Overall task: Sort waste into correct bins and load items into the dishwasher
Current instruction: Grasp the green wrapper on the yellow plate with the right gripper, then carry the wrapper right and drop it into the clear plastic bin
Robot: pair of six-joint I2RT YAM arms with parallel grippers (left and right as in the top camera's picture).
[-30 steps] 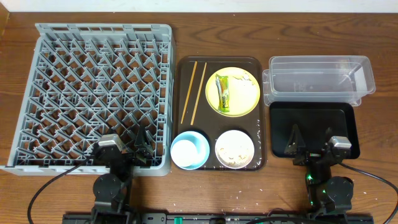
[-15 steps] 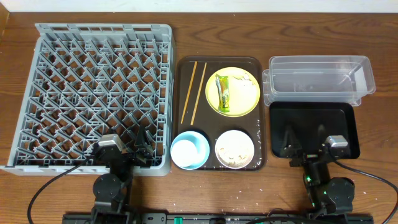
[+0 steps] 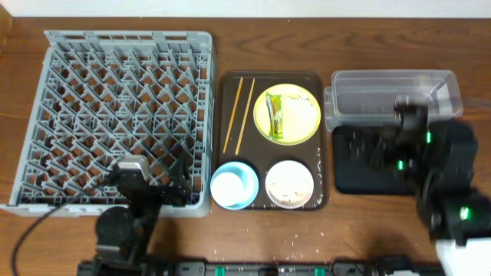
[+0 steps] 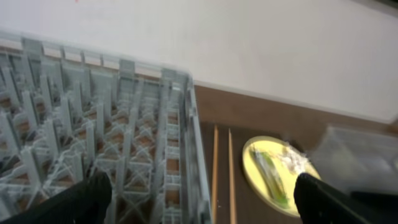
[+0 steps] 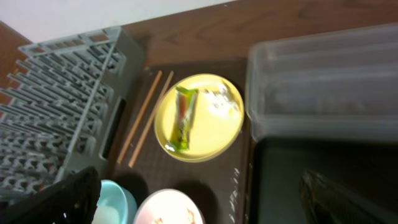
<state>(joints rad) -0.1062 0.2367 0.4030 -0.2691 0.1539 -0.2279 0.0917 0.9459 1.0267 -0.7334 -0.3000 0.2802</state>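
Taking stock, we find nothing sorted or loaded yet. The large square grey plastic dish rack (image 3: 123,115) on the left holds nothing. Every item sits on the dark brown serving tray (image 3: 261,153) in the middle. The two thin wooden chopsticks (image 3: 236,115) lie along its far left side, and the round yellow plate (image 3: 305,121) is far right. The light blue bowl (image 3: 214,186) is near left and the beige bowl (image 3: 268,184) near right.

The small green-and-yellow crinkled snack wrapper (image 3: 275,115) lies on the plate, with a crumpled white tissue just beside it. Something white sits in the blue bowl, perhaps the cup; we cannot tell.

On the right, the clear rectangular plastic tub (image 3: 391,74), far, and what shows of the shallow black rectangular plastic tray (image 3: 349,172), near, hold no waste.

Our left gripper (image 4: 200,180) hangs over the rack's near edge, fingers spread wide and holding nothing. Our right gripper (image 5: 199,180), above the black tray, is likewise wide and bare. We judge the wrapper the likely first pick; the whole task remains.
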